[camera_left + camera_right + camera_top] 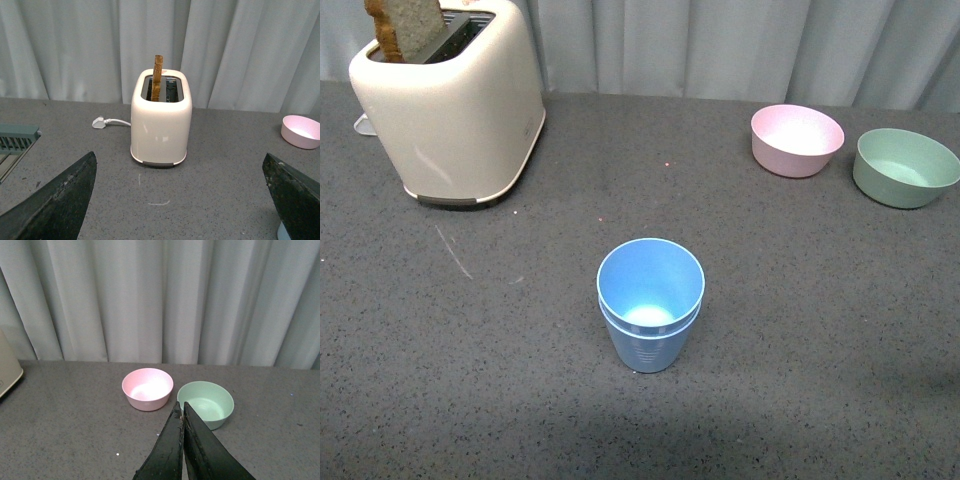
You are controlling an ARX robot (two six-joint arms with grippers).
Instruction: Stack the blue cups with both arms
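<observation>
Item 1, nearest: blue cups [650, 305]. Two tumblers, upright, one nested inside the other; the inner rim stands just above the outer rim. They sit on the grey table [800, 300] near its middle, in the front view. No gripper touches them; neither arm shows in that view.

Item 2: left gripper [182, 200]. Jaws wide apart, nothing between them, tips at either lower corner of the left wrist view. A sliver of pale blue at the lower right edge there may be a cup rim; too little shows to tell.

Item 3: right gripper [183, 412]. Jaws pressed together, holding nothing, raised above the table and aimed toward the bowls.

Item 4: toaster [450, 105]. Cream, far left, well apart from the cups, one slice of toast [408, 25] standing in a slot. Its white plug [99, 122] lies loose on the table beside it.

Item 5: pink bowl [797, 139] and green bowl [905, 166]. Far right, just beside each other, both empty.

Item 6, farthest: grey curtain [160, 295] along the table's back edge.

Status: the stack looks complete, both cups seated as one. Judged remaining: nothing beyond parking the arms, both of which appear clear of the stack.
</observation>
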